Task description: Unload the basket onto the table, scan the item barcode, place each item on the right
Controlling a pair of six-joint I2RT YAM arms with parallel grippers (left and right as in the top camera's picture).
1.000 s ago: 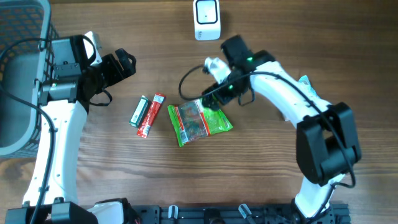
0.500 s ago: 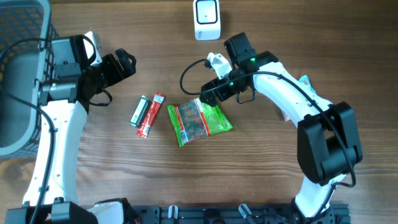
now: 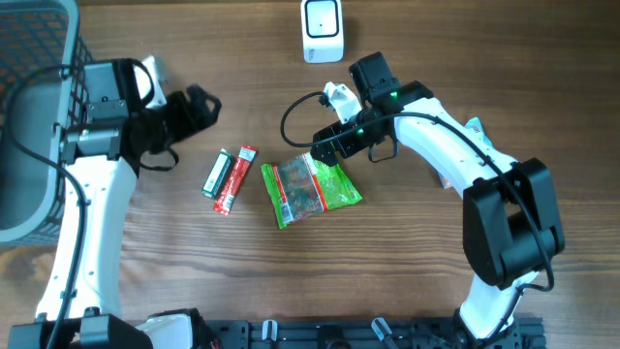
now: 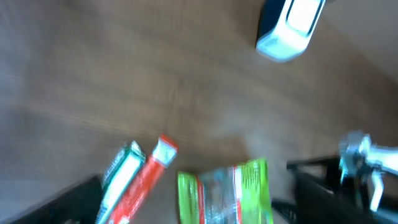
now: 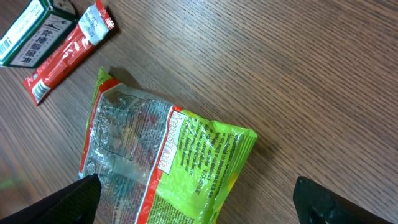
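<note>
The item, a green snack bag (image 3: 310, 191), lies flat on the wooden table (image 3: 407, 262). My right gripper (image 3: 326, 148) hovers at the bag's upper right corner. In the right wrist view the bag (image 5: 168, 162) lies under the open right gripper (image 5: 199, 211), and its fingertips (image 5: 81, 199) stand wide on either side without touching it. The white barcode scanner (image 3: 322, 29) stands at the table's far edge. My left gripper (image 3: 201, 105) hangs over bare wood left of the scanner, jaws apart and empty. The left wrist view is blurred and shows the bag (image 4: 227, 193) and scanner (image 4: 291, 28).
A red bar (image 3: 235, 178) and a green box (image 3: 217, 173) lie side by side just left of the bag. A grey mesh basket (image 3: 29, 116) stands at the table's left edge. A black cable (image 3: 291, 126) loops beside the right wrist.
The left gripper has shifted to the right, toward the table's middle, and its view is blurred by motion. The right gripper turned slightly over the bag's corner, then held still.
</note>
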